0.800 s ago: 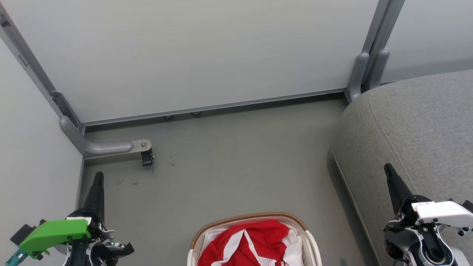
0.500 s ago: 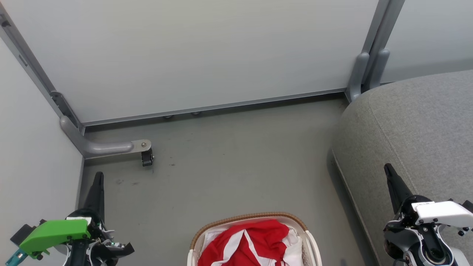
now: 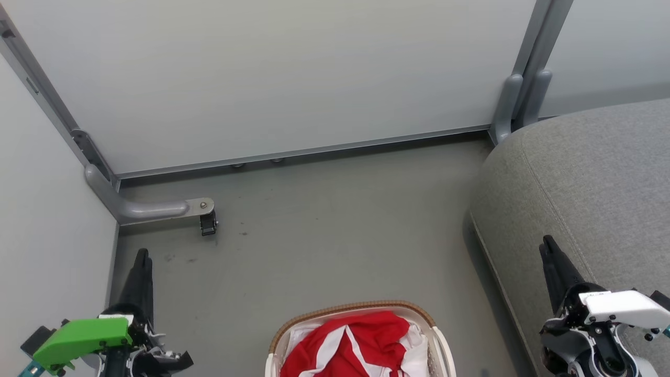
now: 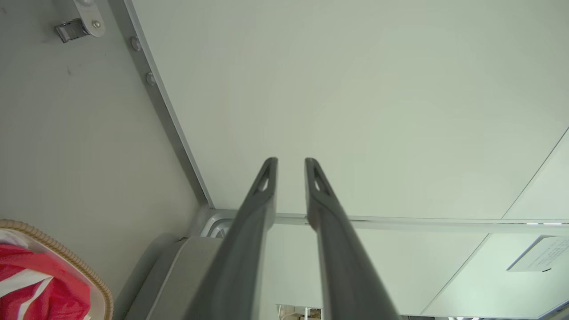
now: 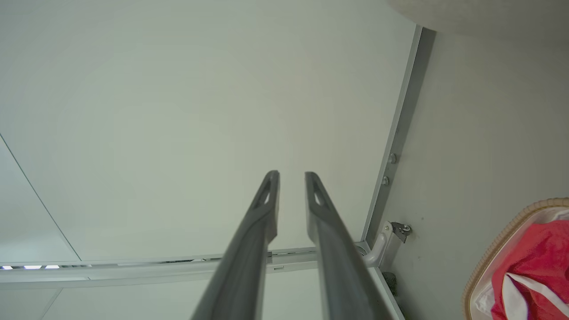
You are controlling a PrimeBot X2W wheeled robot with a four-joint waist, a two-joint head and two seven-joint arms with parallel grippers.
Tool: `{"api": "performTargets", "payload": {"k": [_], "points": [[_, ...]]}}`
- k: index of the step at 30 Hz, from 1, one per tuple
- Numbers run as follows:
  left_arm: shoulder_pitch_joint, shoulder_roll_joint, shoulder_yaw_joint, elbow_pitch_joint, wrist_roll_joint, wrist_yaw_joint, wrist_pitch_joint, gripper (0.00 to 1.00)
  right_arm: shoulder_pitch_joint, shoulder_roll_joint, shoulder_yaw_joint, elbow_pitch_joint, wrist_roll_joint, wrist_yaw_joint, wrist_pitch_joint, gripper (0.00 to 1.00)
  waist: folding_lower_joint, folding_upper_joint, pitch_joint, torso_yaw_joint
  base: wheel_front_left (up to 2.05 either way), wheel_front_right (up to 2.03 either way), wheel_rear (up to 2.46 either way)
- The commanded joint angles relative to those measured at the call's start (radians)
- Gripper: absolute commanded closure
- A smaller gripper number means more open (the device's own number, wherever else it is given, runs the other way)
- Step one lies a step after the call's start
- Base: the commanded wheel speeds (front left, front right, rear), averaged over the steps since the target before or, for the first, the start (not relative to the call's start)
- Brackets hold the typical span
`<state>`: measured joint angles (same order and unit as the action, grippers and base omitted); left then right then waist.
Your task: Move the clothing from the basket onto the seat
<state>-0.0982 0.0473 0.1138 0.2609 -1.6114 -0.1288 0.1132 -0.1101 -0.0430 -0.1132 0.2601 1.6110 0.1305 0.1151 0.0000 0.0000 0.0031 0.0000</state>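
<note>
The left tool (image 3: 141, 259) and the right tool (image 3: 547, 246) each hold their two fingers a narrow slit apart with nothing between them, pointing away from the robot toward the wall panel (image 3: 293, 78). The clothing (image 3: 352, 340), a red heap with white stripes, lies in the basket (image 3: 356, 305). The basket stands on the floor (image 3: 335, 235) between the two tools and back from their tips, closer to the robot's body. The coming move, I judge, is therefore a reach inward and down, not forward. Neither arm is clearly nearer, but the right tool hangs by the left edge of the seat (image 3: 591, 178), which rises just right of the basket, so its carry looks shorter. The basket's long axis is cut off at the bottom of the head view. A caster (image 3: 208, 224) on a metal foot (image 3: 152, 209) sits near the floor's far left corner, well apart; only the basket's own rim looks likely to stand in the way
</note>
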Motion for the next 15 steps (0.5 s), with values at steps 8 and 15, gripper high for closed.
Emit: {"api": "performTargets", "payload": {"k": [8, 15], "points": [[0.036, -0.005, -0.032, 0.015, 0.014, 0.000, -0.029, 0.00, 0.022, 0.009, 0.024, 0.026, -0.012, 0.000, -0.029, 0.00, 0.0000, 0.0000, 0.001, 0.000, 0.00, 0.00, 0.00], [0.047, -0.004, -0.060, -0.001, 0.041, 0.000, -0.062, 0.00, 0.026, 0.007, 0.036, 0.021, -0.055, 0.000, -0.063, 0.00, 0.0000, 0.0000, 0.002, 0.000, 0.00, 0.00, 0.00]]}}
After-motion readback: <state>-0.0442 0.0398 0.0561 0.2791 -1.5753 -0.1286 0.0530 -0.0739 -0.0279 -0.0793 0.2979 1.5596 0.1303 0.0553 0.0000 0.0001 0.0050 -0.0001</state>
